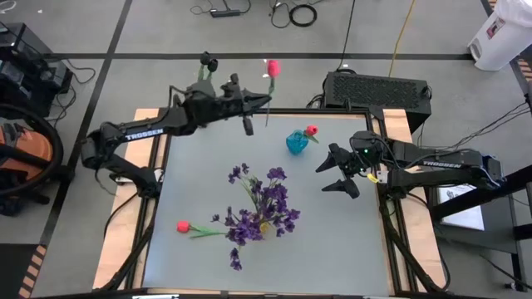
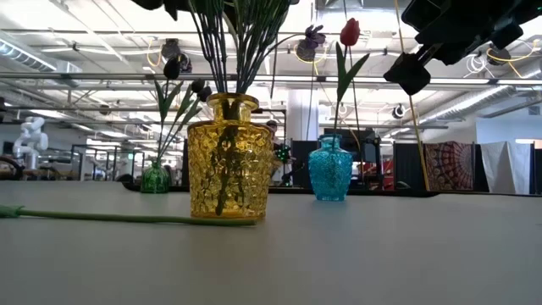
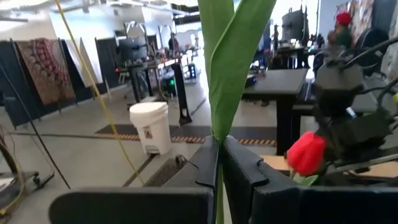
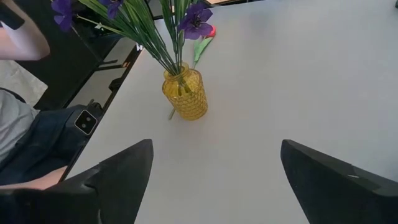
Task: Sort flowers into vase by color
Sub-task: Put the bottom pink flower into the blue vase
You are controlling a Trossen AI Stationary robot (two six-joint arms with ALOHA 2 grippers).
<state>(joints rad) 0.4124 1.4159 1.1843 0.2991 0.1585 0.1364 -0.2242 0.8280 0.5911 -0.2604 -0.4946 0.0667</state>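
- Slippage was the first risk: the left gripper [image 1: 247, 106], raised over the table's far edge, pinched the thin green stem of a red tulip [image 1: 273, 68] between its fingers [image 3: 208, 165], and so narrow a hold on a long, top-heavy flower could let it twist or drop.
- The blue vase [image 1: 297, 142], already holding one red tulip [image 1: 312, 130], had a narrow neck; a stem end arriving off-centre would probably catch the rim and could tip the vase.
- The right gripper [image 1: 339, 172] hung just beside the blue vase with its fingers [image 4: 124, 171] spread wide and empty; a careless move by either arm might bring the two together near the vase.
- The yellow vase [image 2: 228, 158], packed with purple sprays [image 1: 263, 202], stood mid-table, and a low sweep could snag those blooms.
- Another red tulip [image 1: 184, 227] lay flat on the table [image 1: 349, 249] near the yellow vase, its stem running up to the vase's base in the low view; picking it up might nudge the vase.
- A green vase [image 2: 155, 178] with black-headed blooms [image 1: 207, 60] sat on the table near its far left corner.
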